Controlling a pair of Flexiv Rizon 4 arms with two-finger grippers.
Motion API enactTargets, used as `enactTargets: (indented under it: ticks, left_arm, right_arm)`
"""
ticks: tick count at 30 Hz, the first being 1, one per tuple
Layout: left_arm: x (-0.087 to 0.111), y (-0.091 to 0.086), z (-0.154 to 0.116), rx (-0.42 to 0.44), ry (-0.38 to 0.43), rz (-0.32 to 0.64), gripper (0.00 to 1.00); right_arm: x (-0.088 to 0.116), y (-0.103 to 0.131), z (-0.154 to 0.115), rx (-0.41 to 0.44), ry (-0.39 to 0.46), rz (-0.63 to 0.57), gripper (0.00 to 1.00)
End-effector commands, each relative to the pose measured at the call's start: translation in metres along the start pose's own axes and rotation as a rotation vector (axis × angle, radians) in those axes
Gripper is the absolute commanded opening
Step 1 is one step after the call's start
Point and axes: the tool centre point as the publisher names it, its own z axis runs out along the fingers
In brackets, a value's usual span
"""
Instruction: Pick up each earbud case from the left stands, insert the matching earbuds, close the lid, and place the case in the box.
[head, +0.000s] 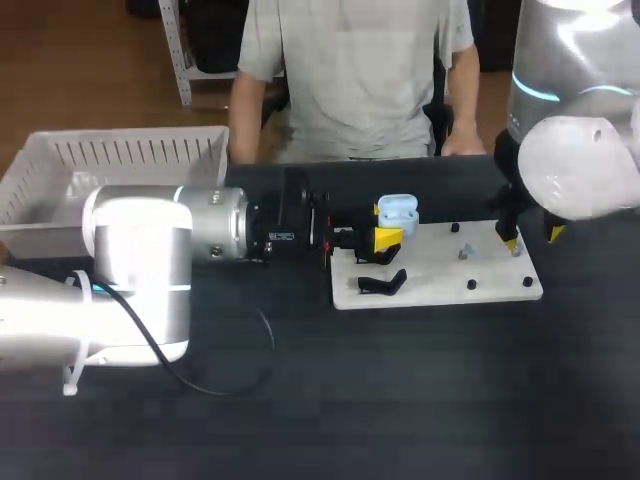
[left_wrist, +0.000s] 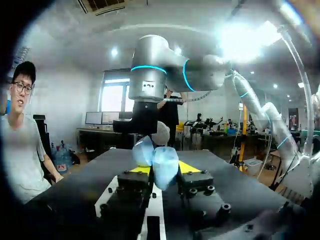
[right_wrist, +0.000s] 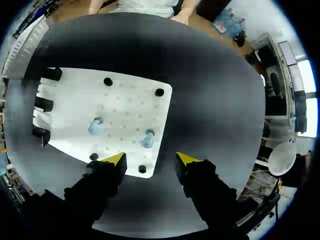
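A light-blue earbud case (head: 397, 212) with its lid up is held over the left end of the white board (head: 440, 290). My left gripper (head: 385, 238) is shut on it. In the left wrist view the case (left_wrist: 161, 167) sits between that gripper's (left_wrist: 164, 169) yellow tips. Two pale-blue earbuds (right_wrist: 95, 126) (right_wrist: 147, 139) stand on the board (right_wrist: 125, 100). My right gripper (right_wrist: 150, 159) hovers open over the board's right end, with the nearer earbud just ahead of its fingers and untouched. In the head view this gripper (head: 533, 238) is at the board's right edge.
A white slatted box (head: 110, 160) stands at the back left. A black stand (head: 383, 285) lies on the board's left part, and more black stands (right_wrist: 44, 104) line that end. Several small black pegs (head: 471, 284) dot the board.
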Motion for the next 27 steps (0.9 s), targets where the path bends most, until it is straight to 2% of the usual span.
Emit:
enactTargets:
  ticks: [1, 3, 5, 7, 8, 12, 27]
  left_arm:
    - [0.000, 0.001, 0.001, 0.002, 0.001, -0.001, 0.00]
    - [0.000, 0.001, 0.001, 0.002, 0.001, -0.001, 0.00]
    - [0.000, 0.001, 0.001, 0.002, 0.001, -0.001, 0.00]
    - [0.000, 0.001, 0.001, 0.002, 0.001, -0.001, 0.00]
    - [0.000, 0.001, 0.001, 0.002, 0.001, -0.001, 0.00]
    - [0.000, 0.001, 0.001, 0.002, 0.001, -0.001, 0.00]
    - [0.000, 0.001, 0.001, 0.002, 0.001, -0.001, 0.00]
  right_arm:
    - [-0.010, 0.006, 0.008, 0.030, 0.030, 0.002, 0.65]
    - [-0.011, 0.006, 0.010, 0.067, 0.034, -0.009, 0.55]
    - [-0.012, 0.006, 0.014, 0.045, 0.040, -0.010, 0.55]
    - [-0.013, 0.005, 0.016, 0.060, 0.038, -0.009, 0.44]
    - [-0.013, 0.005, 0.017, 0.058, 0.038, -0.008, 0.42]
    - [-0.015, 0.004, 0.020, 0.055, 0.037, -0.003, 0.44]
    - [-0.013, 0.002, 0.025, 0.067, 0.034, 0.000, 0.36]
